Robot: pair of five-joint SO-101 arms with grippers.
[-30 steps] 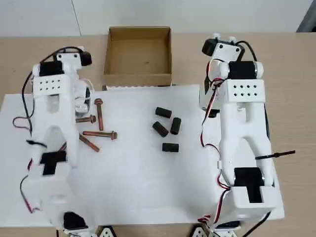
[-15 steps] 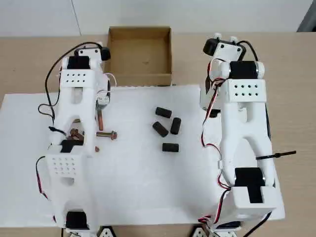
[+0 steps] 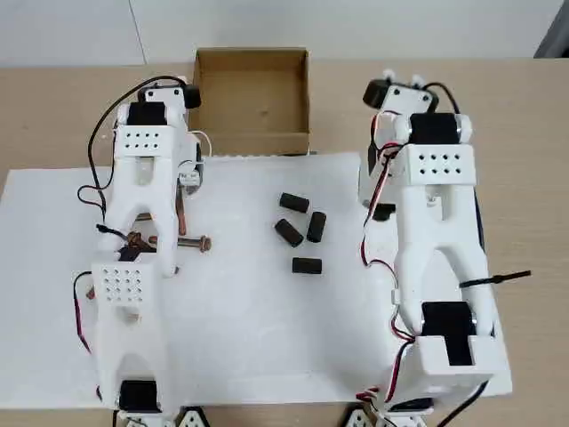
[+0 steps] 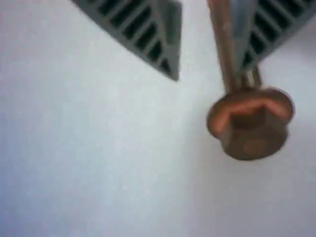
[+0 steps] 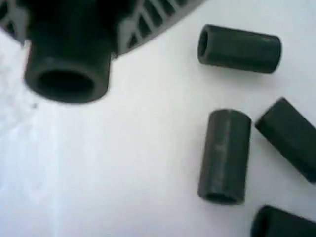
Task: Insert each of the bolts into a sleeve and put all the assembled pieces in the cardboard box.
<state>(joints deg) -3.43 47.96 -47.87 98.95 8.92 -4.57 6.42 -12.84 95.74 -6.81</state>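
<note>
- White foam sheet [image 3: 267,338], flat, crumple-free, slightly skewed, covering the near and middle stretch of the tabletop.
- Light wooden table [image 3: 524,107], bare past the sheet's far edge and both side edges.
- White wall [image 3: 356,27], well beyond the sheet's far edge.
- Dark grey object [image 3: 557,36], unidentifiable, past the sheet's far right corner.

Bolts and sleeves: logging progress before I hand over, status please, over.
Left gripper open beside a bolt. Right gripper shut on a sleeve. Nothing in the cardboard box yet, nothing blocking it.
</note>
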